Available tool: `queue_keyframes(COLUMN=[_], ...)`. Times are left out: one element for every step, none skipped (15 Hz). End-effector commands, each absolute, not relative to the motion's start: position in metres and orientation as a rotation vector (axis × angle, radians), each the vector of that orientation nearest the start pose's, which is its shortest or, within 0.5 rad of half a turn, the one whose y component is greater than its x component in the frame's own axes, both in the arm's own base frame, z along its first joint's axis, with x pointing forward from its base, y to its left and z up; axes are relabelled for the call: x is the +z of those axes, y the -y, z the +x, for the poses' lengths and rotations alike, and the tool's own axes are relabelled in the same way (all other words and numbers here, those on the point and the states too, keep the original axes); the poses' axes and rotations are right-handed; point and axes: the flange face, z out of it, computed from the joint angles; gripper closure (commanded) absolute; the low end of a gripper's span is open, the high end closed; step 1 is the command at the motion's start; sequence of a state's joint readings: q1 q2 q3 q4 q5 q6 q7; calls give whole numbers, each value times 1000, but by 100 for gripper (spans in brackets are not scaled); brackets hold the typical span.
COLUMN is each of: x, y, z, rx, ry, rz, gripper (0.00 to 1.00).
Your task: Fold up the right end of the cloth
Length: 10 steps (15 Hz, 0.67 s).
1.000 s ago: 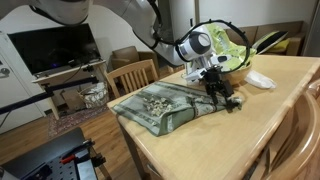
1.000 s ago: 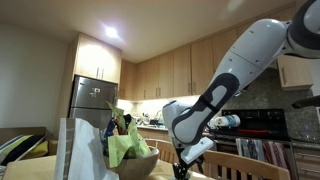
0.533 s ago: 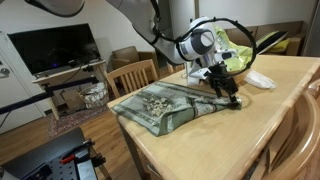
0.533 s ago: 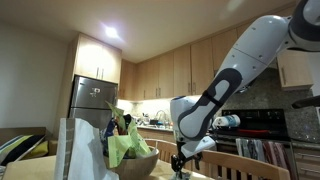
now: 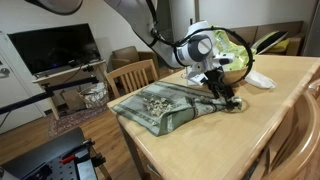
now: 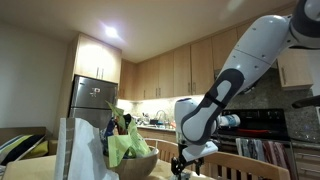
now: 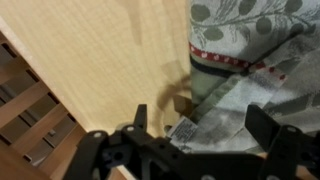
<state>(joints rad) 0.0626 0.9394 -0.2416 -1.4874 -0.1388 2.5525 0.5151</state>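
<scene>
At the left end of a pale wooden worktop [image 5: 270,120] lies the cloth [image 5: 160,106], a grey-green rectangle with darker stripe bands and a cream speckled pattern along its middle, one end lying near the worktop's left corner. The robot arm reaches down to the cloth's opposite end, where the pincer [image 5: 225,97] sits low at the fabric's edge. In the wrist view the pincer [image 7: 203,125] is spread, its two dark fingers [image 7: 140,118] well apart, with the rumpled end of the cloth [image 7: 250,45] lying between and beneath them (a red stripe and a small label show at its hem). Whether the fingertips touch the fabric cannot be told. Bare worktop [image 7: 110,50] fills the upper left of that view. Behind the pincer stands a light wooden bowl [image 5: 240,66] holding something crumpled and yellow-green [image 5: 228,45]; in an exterior view taken from low down, the bowl [image 6: 150,158] shows the same green contents [image 6: 125,145] piled above its rim. A small white crumpled napkin [image 5: 260,80] rests on the worktop just beside the bowl.
</scene>
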Motion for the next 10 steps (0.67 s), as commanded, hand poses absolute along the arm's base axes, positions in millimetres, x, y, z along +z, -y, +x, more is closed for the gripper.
queue_keyframes(x=[123, 119, 116, 115, 117, 117, 117, 117, 117, 116], y=[93, 93, 93, 93, 96, 96, 96, 96, 96, 95], z=[715, 714, 714, 713, 713, 713, 713, 713, 713, 715], rx=[-321, -315, -307, -302, -289, -289, -290, -290, -290, -306], ry=[-835, -844, -850, -856, -832, -833, -833, -833, -833, -859], rz=[-3232, -3228, -3225, -3227, -3244, -3243, -3243, -3243, -3243, -3229], gripper=[0, 0, 0, 0, 0, 0, 0, 0, 0, 0])
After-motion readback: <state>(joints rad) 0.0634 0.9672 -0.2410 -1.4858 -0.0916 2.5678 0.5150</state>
